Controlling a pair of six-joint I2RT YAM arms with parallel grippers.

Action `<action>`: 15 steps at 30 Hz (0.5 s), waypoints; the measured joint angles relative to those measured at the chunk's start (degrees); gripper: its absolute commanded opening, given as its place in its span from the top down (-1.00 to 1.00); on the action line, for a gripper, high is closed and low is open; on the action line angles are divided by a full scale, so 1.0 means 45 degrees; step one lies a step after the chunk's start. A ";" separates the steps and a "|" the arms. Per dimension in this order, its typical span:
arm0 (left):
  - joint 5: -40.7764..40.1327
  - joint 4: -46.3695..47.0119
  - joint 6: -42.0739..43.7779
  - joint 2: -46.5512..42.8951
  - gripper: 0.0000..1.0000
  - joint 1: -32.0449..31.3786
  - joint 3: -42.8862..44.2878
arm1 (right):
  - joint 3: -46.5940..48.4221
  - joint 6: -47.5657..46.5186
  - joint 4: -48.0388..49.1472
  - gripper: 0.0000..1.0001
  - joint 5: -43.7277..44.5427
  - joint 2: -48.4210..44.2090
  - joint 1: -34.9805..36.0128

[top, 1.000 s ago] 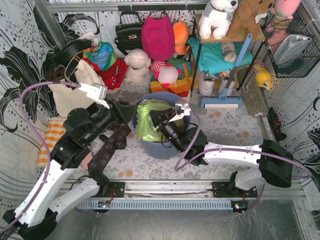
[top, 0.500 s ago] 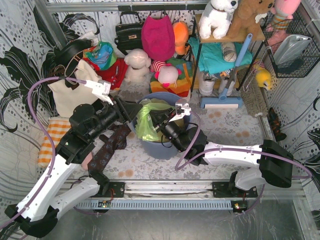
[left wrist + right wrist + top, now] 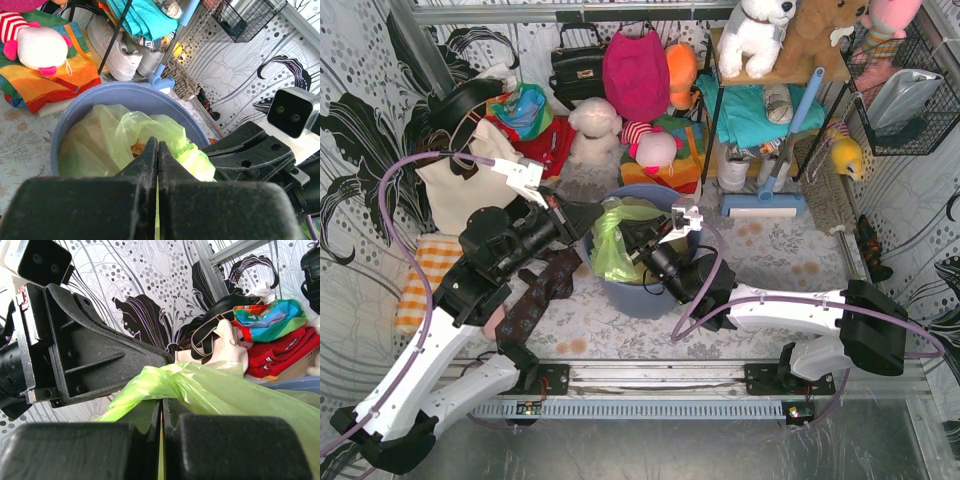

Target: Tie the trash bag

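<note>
Since a second ago the left tool (image 3: 590, 222) has moved in from beside the bin (image 3: 642, 296) to the bag's rim and snapped closed

Its jaws now meet on a fold of the trash bag (image 3: 609, 246); the left wrist view shows a green sliver pinched between the closed fingers (image 3: 142, 167). The right tool (image 3: 162, 410) stays clamped from the opposite side, a thin strip of lime plastic caught between its pads, with the bag's gathered lip draped over its tips. Both tools stand tip to tip, nearly touching, over the left part of the bin. The translucent bag sits inside the blue-grey round bin on the patterned worktop (image 3: 770, 250), a bit of orange-brown paper (image 3: 135, 148) showing through. A white tote bag (image 3: 460, 190) leans behind the left arm
</note>
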 measured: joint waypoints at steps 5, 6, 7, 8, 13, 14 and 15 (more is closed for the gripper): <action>-0.0350 0.0019 0.0097 -0.0131 1.00 -0.0005 0.0000 | -0.0005 0.0019 -0.0049 0.79 -0.0005 -0.0107 0.0000; -0.0437 0.0049 0.0131 -0.0146 1.00 0.0000 0.0000 | -0.0015 0.0044 -0.0053 0.78 0.0000 -0.0151 0.0000; -0.0525 0.0087 0.0175 -0.0160 1.00 0.0000 0.0000 | -0.0039 0.0058 -0.0073 0.78 -0.0005 -0.0214 0.0000; -0.0597 0.0141 0.0228 -0.0170 1.00 0.0000 0.0005 | -0.0049 0.0078 -0.0087 0.78 0.0000 -0.0272 0.0000; -0.0869 0.0262 0.0486 -0.0155 1.00 0.0000 0.0146 | -0.0107 0.0204 -0.0155 0.73 0.0000 -0.0505 0.0000; -0.0899 0.0267 0.0525 -0.0146 1.00 0.0000 0.0228 | -0.0165 0.0209 -0.0189 0.69 0.0000 -0.0559 0.0000; -0.0933 0.0296 0.0568 -0.0131 1.00 0.0000 0.0301 | -0.0219 0.0238 -0.0199 0.63 0.0000 -0.0602 0.0000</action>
